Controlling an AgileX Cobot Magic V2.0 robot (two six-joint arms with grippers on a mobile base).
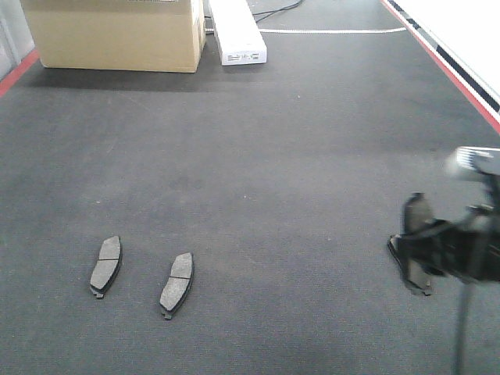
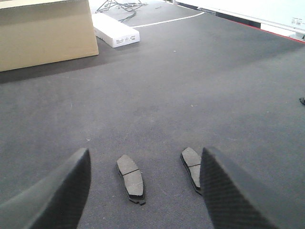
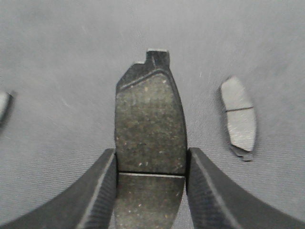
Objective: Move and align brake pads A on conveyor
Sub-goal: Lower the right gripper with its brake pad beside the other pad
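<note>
The right arm's black gripper (image 3: 150, 171) is clamped on a flat dark grey brake pad (image 3: 150, 129), which sticks out past the fingertips toward the top of the right wrist view, tab end uppermost. In the front view it hangs at the right edge, above the dark charcoal carpet-like conveyor belt (image 1: 258, 156). The left gripper (image 2: 143, 191) stands wide apart; between its fingers lie two more grey pads (image 2: 131, 177) (image 2: 191, 167) side by side, flat on the belt, at lower left in the front view.
</note>
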